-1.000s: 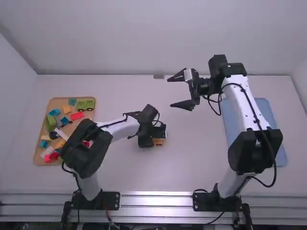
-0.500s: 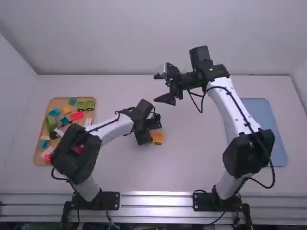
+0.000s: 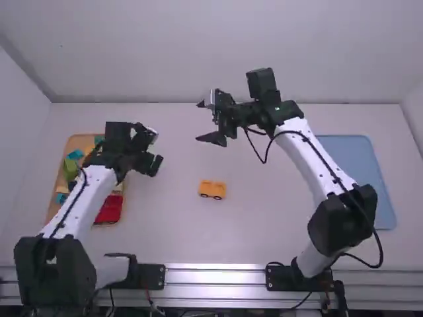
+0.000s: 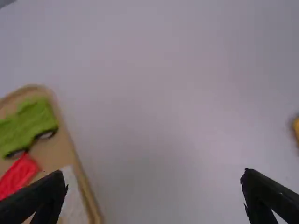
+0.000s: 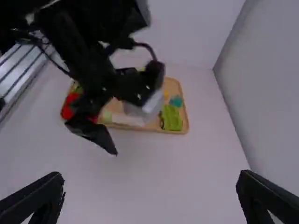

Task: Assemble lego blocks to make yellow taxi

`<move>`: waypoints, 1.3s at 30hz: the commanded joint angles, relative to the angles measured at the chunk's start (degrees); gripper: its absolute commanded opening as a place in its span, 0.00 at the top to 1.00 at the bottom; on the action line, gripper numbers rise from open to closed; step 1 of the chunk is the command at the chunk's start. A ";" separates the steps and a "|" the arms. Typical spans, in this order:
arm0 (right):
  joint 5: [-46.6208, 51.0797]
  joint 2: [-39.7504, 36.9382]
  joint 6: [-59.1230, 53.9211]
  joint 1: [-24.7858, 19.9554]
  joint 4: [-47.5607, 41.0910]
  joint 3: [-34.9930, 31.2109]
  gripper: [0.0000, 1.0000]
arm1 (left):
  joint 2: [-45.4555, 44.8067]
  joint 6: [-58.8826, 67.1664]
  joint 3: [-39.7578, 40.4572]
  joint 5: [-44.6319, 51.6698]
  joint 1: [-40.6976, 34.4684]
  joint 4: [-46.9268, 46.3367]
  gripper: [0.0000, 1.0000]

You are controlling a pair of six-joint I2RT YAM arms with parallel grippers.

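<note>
The yellow wheeled body of the taxi is set down on the bench, apart from both grippers. The left gripper, beside the block tray, and the right gripper are shown with fingers spread and empty; the base is judged assembled, with upper blocks probably left to be added.

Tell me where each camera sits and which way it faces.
High view: fixed above and behind, facing forward and down; left arm and right arm show.
Left wrist view: on that arm, facing the table beside the tray; its open left pincer shows.
Right wrist view: looks across toward the tray; its open right pincer and the left arm show.
Both wrist views share tray and green wheeled block.
</note>
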 commanded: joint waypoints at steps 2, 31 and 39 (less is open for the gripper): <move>-0.55 0.09 12.31 0.90 3.48 0.09 0.01 | -6.62 -19.32 -0.15 -8.28 3.98 -0.31 0.01; 2.03 3.56 16.52 3.96 10.12 -0.52 0.01 | -8.24 -57.61 -0.13 -13.81 44.70 -12.41 0.01; 4.42 3.56 16.52 9.09 15.19 -0.52 0.01 | -3.06 -54.14 1.92 -4.44 47.71 -6.12 0.05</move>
